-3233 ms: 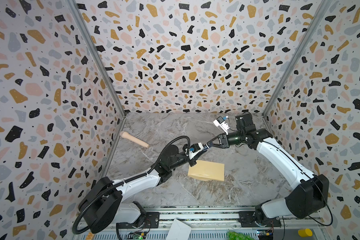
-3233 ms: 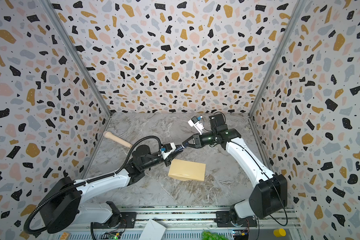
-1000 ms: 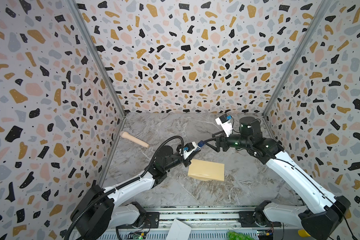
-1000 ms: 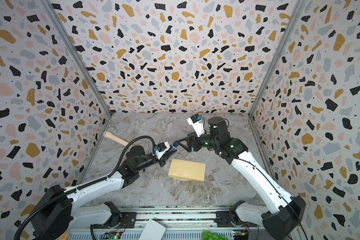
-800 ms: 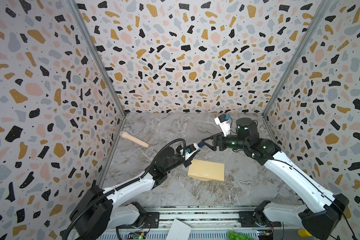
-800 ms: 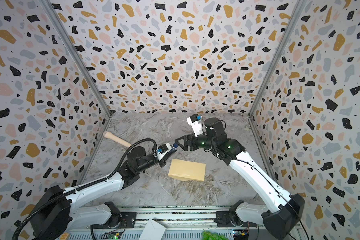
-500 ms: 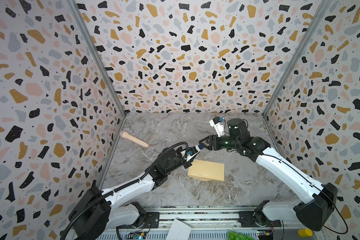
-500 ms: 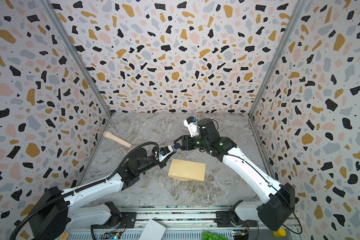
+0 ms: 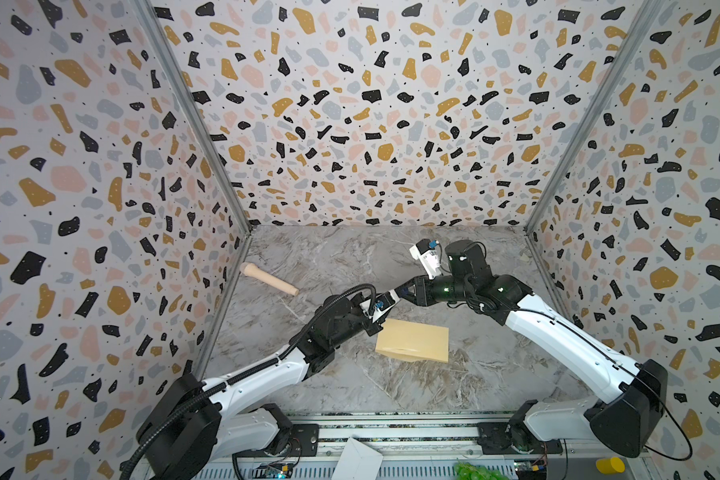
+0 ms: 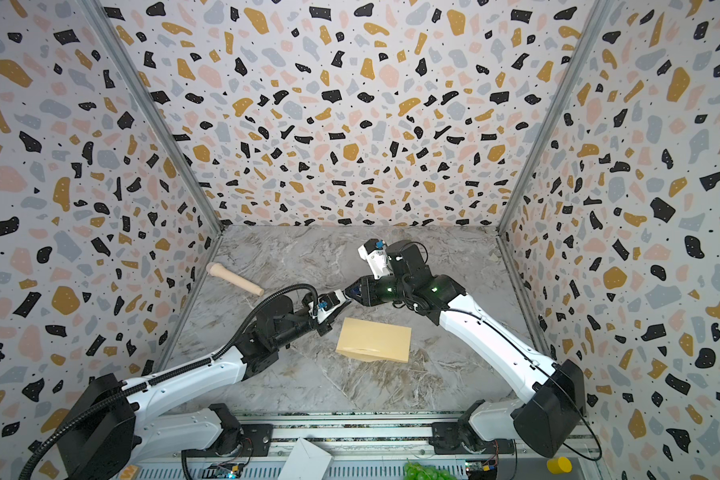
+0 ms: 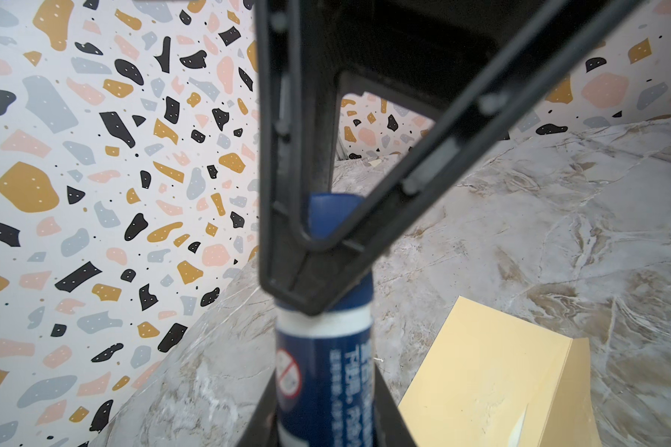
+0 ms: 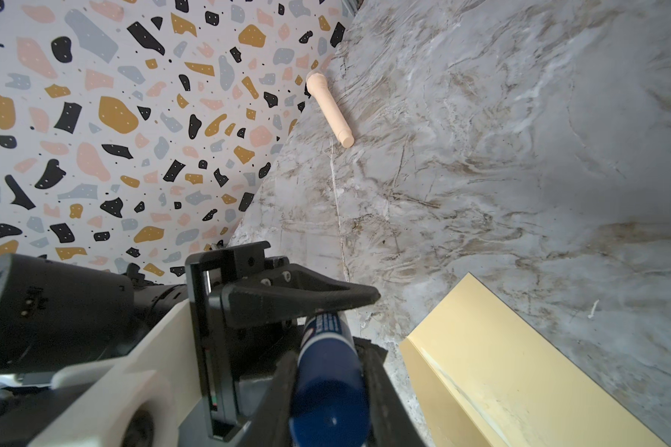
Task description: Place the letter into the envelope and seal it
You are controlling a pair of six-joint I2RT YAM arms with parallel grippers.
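The tan envelope (image 9: 412, 338) (image 10: 375, 338) lies flat on the marble table, just in front of both grippers, and also shows in the wrist views (image 11: 492, 379) (image 12: 520, 367). The letter is hidden. Above the table, a blue glue stick (image 11: 326, 367) (image 12: 328, 387) is held from both ends. My left gripper (image 11: 324, 420) (image 9: 387, 301) is shut on its labelled body. My right gripper (image 12: 328, 410) (image 9: 402, 291) is shut round its blue cap end, tip to tip with the left one. In both top views the stick is almost hidden between the fingers.
A pale wooden handle (image 9: 269, 280) (image 12: 330, 112) lies near the left wall. A white paper piece (image 9: 356, 459), something green (image 9: 474, 471) and a yellow object (image 9: 609, 465) sit by the front rail. Patterned walls enclose three sides.
My right gripper moved left onto the free end of the glue stick and closed on it. The left gripper kept its hold and shifted only slightly. The envelope stayed put.
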